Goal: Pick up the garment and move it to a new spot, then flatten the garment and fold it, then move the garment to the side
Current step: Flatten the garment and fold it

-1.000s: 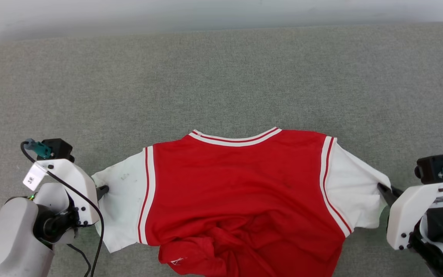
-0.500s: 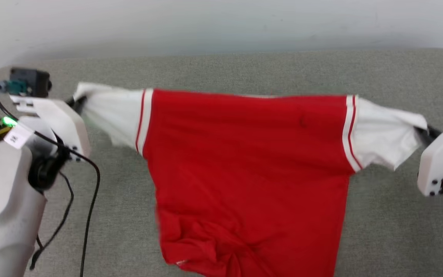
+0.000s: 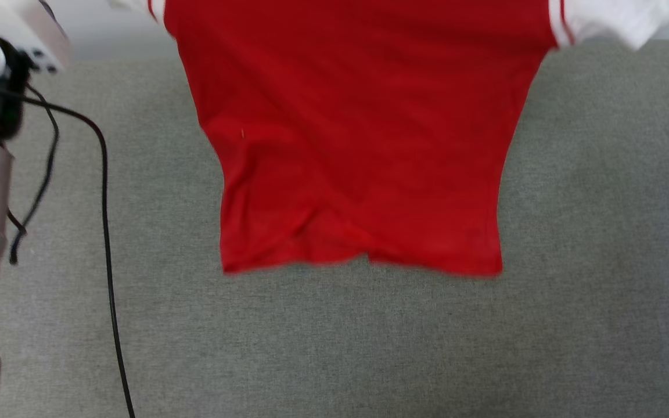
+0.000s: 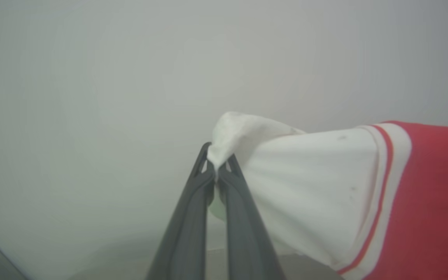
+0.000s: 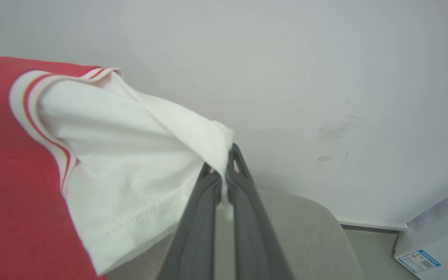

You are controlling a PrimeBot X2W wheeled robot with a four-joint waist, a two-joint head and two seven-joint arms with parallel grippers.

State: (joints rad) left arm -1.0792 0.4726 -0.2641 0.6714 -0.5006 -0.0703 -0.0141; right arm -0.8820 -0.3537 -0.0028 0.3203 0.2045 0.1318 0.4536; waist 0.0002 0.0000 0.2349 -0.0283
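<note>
- L claw (image 4: 217,171): fingers together, clamped on a small pinch of white cloth right at the tips; R claw (image 5: 224,165) same, tips pinching a white corner
- Risk: both holds are thin, at the very tips; a swing or hard pull apart could slide the cloth out, and one side would drop
- garment (image 3: 358,145) hangs between the 2 claws, stretched across from one to the other, body falling below them
- Long axis approx vertical: top edge at claw level, hem pointing down; plain red face to head cam, no lettering seen this side
- Below L claw a black cable (image 3: 105,232) dangles, apart from garment's edge; could snag if cloth swings that way
- Hem, well below claws, is rucked mid-way + blurred; can't tell if it clears the counter (image 3: 601,244); risk it lands creased, so more flattening needed
</note>
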